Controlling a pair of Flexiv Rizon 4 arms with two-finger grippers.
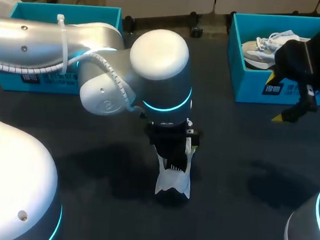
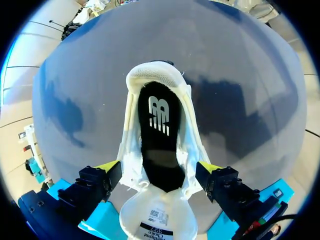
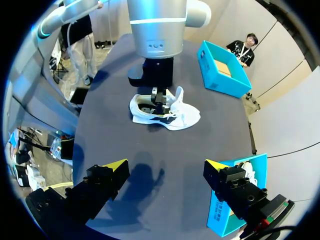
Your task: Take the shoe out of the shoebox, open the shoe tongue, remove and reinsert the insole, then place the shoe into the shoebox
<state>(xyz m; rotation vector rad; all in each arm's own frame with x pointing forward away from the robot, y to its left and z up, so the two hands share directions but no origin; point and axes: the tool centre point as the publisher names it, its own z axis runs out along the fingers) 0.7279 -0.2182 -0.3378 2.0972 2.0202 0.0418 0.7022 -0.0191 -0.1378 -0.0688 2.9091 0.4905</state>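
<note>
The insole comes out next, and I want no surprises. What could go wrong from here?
1. The left gripper clamps both sides of the shoe at its opening; that squeeze may pinch the black insole and make it snag when pulled.
2. The tongue, folded back toward the wrist, might flop over the insole.
3. The right gripper hangs open by the right shoebox, far from the shoe; reaching in, it may crowd the left gripper.

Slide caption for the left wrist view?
Left gripper grips the white shoe by its sides, black insole visible inside.
</note>
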